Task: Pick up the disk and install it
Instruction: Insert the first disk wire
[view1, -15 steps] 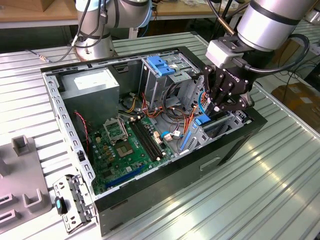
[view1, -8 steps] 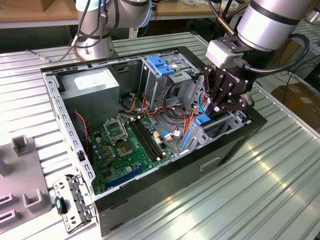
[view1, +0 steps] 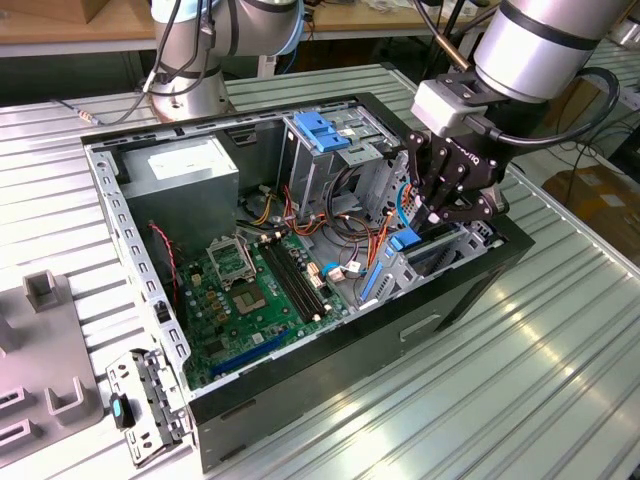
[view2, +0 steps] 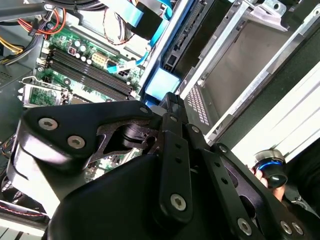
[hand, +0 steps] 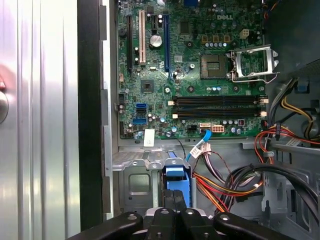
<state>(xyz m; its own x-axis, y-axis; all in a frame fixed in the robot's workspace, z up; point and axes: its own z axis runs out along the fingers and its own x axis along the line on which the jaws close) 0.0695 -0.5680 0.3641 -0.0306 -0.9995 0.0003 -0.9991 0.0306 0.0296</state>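
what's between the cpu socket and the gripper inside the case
In the first wrist view, the black memory slots lie between the cpu socket and the gripper, then a blue cable.

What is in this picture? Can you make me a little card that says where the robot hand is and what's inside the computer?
Place: an open computer case lying on a ribbed metal table
Robot hand: the gripper is about level with the case's open top, at the drive bay on the exterior view's right
Disk: the disk, its blue frame showing, sits in the bay right at the gripper
Also inside: green motherboard, grey power supply, blue bracket on the drive cage
Outside: small metal part on the table
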